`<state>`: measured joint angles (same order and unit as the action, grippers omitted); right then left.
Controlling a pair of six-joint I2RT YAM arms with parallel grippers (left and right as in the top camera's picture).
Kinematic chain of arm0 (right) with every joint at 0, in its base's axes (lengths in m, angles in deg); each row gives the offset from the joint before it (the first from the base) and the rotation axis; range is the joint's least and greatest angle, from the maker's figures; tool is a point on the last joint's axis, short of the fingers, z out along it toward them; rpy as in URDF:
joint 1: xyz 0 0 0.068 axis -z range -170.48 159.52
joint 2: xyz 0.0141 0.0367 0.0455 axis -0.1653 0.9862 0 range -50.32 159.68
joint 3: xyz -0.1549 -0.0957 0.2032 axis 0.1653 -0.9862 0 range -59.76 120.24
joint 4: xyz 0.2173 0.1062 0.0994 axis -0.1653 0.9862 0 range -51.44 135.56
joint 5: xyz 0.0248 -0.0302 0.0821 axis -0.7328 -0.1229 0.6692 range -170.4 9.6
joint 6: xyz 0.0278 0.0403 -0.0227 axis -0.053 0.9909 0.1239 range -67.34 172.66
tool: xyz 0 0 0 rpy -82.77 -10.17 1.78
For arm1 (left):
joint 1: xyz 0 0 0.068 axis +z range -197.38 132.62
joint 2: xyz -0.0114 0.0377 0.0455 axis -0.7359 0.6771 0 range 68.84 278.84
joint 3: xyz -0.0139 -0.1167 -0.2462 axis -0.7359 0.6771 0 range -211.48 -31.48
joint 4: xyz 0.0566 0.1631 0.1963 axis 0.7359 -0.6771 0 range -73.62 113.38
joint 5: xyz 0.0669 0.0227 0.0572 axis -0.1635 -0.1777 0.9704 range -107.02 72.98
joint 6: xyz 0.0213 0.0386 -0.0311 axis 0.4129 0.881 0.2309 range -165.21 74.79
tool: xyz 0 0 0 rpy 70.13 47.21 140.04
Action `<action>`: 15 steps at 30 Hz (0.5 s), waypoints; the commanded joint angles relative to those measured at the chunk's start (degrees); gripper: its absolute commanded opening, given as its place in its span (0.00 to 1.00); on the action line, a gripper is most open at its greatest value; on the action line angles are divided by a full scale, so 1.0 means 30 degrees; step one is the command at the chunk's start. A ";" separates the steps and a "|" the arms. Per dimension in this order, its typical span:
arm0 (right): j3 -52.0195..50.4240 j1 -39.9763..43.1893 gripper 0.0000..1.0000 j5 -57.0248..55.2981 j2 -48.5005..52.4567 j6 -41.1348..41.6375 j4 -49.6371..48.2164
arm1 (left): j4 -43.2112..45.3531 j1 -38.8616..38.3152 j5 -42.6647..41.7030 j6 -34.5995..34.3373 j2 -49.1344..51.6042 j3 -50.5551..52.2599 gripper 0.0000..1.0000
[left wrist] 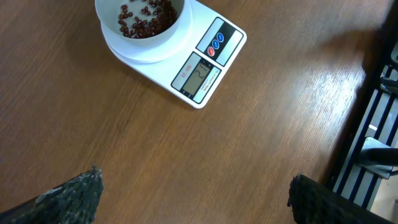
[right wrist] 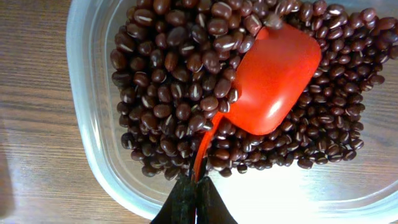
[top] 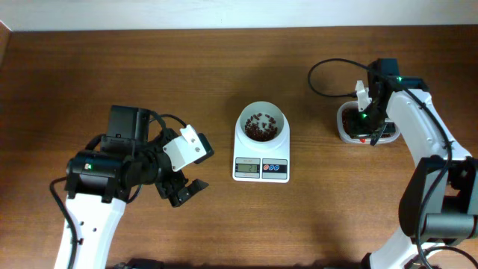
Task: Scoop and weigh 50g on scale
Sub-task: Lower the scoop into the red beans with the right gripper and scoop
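Note:
The white scale point(top: 261, 169) sits mid-table with its round white bowl point(top: 261, 118) holding a thin layer of dark reddish-brown beans point(top: 258, 130). It also shows in the left wrist view, scale point(left wrist: 198, 73) and beans point(left wrist: 143, 18) at the top. My left gripper point(top: 183, 190) hovers open over bare wood to the scale's left, nothing between its fingers point(left wrist: 74, 193). My right gripper point(right wrist: 194, 186) is shut on the thin handle of an orange-red scoop point(right wrist: 273, 81). The scoop lies mouth-down among the beans point(right wrist: 168, 93) in a clear tub point(right wrist: 87, 124).
The clear tub point(top: 345, 127) stands to the right of the scale, under my right arm point(top: 418, 127). A black cable point(top: 328, 82) loops in the air behind it. A dark slatted frame point(left wrist: 373, 124) lies past the table edge in the left wrist view.

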<state>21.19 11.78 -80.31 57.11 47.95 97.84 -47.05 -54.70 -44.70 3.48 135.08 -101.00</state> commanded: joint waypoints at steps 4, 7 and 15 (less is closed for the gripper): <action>-0.0430 -0.0379 0.04 0.2849 0.0670 -0.0335 0.0911 | 0.0036 0.0117 -0.0335 0.0364 0.0102 0.0066 0.99; -0.0430 -0.0379 0.04 0.2849 0.0670 -0.0335 0.1173 | 0.0036 0.0117 -0.0335 0.0364 0.0102 0.0066 0.99; -0.0430 -0.0379 0.04 0.2849 0.0670 -0.0342 0.1392 | 0.0036 0.0117 -0.0335 0.0364 0.0102 0.0066 0.99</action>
<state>21.51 11.78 -79.93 57.11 47.95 98.78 -47.05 -54.70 -44.70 3.48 135.08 -101.00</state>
